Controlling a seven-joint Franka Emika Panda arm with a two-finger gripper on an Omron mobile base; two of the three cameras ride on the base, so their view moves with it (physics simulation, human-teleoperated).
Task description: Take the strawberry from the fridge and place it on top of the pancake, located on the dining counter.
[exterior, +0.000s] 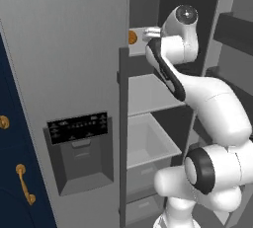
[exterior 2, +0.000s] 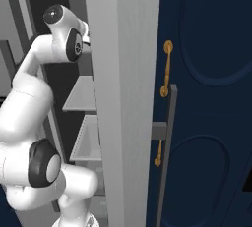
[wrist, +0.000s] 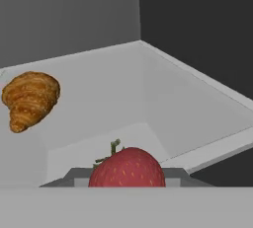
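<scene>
Hand closed on the strawberry [wrist: 126, 169] inside the fridge [exterior: 64, 64].
We judge the pick made; next we lift clear of the shelf, leaving the croissant [wrist: 29, 98] at ten o'clock.

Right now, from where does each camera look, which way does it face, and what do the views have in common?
Left base view: behind the arm's left, facing the open fridge and its shelves; white arm reaches in.
Right base view: behind the arm's right, facing the fridge door edge and navy cabinets; arm at left.
Hand view: on the hand, looking along the end effector at the strawberry and a croissant.
Both base views share arm and shelves.
</scene>
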